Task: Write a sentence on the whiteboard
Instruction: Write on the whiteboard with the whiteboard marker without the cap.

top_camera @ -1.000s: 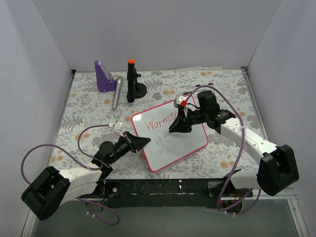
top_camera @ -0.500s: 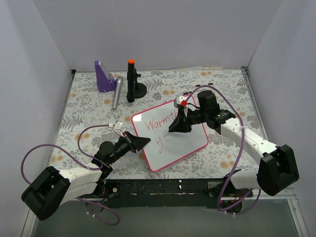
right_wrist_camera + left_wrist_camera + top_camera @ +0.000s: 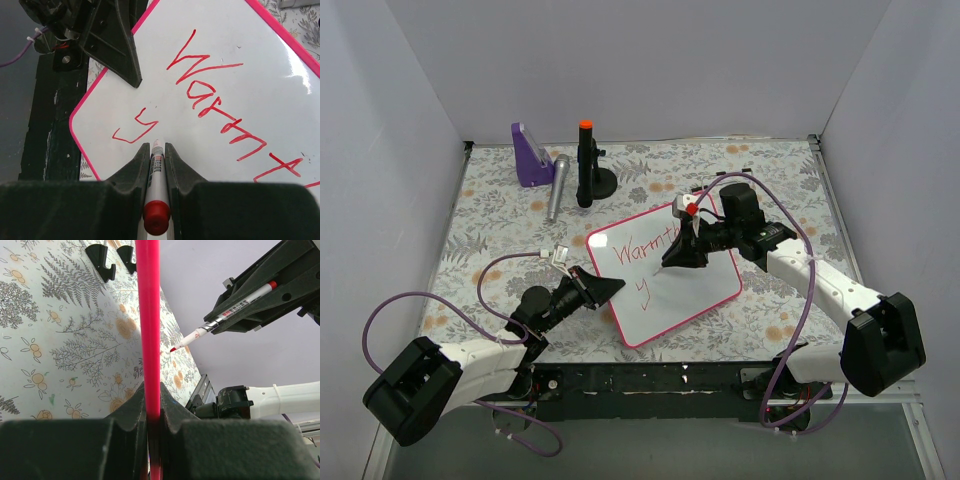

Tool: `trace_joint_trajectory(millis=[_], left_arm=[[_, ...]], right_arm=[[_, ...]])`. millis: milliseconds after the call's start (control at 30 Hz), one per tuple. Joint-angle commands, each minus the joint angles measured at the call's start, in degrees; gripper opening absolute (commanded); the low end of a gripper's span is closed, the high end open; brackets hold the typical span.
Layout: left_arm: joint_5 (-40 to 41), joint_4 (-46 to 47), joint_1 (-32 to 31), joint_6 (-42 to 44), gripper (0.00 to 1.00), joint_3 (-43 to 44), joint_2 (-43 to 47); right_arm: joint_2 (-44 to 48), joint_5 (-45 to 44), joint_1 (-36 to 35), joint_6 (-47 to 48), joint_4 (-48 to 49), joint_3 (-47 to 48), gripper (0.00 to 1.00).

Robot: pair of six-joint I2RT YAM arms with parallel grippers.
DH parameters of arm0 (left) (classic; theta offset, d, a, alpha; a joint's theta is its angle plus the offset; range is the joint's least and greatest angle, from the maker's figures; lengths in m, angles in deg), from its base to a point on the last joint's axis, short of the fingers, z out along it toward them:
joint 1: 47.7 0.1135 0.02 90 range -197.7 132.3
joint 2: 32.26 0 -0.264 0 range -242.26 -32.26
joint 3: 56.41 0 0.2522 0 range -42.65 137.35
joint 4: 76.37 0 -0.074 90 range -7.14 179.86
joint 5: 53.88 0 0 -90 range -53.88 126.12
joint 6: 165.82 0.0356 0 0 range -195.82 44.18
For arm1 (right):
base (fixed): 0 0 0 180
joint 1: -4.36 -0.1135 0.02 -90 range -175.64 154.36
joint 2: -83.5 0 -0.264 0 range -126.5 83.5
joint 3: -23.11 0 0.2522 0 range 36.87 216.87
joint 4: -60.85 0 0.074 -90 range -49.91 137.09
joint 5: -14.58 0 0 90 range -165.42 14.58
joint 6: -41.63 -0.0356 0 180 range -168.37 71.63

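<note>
The whiteboard lies tilted at the table's middle, white with a pink frame. Red script on it reads "Warmth", with a "y" on a lower line. My left gripper is shut on the board's near-left pink edge. My right gripper is shut on a red marker. The marker points down at the board, and its tip sits just right of the "y". The marker also shows in the left wrist view. The board fills the right wrist view.
At the back left stand a purple holder, a silver cylinder lying flat, and a black stand with an orange top. Grey walls enclose the floral table on three sides.
My right gripper with the marker has stayed in place beside the "y". The left gripper and the board have not moved.
</note>
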Motion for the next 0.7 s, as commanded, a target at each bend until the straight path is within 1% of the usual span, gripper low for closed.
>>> trace_joint_trajectory(millis=[0,667], left_arm=[[0.3,11.6,-0.2,-1.8,0.00,-0.8,1.0],[-0.4,12.0,-0.2,-1.9,0.00,-0.1,0.1]], right_arm=[[-0.6,-0.1,0.0,0.1,0.6,2.2,0.01],[-4.0,-2.7,-3.4,-1.7,2.3,3.0,0.01]])
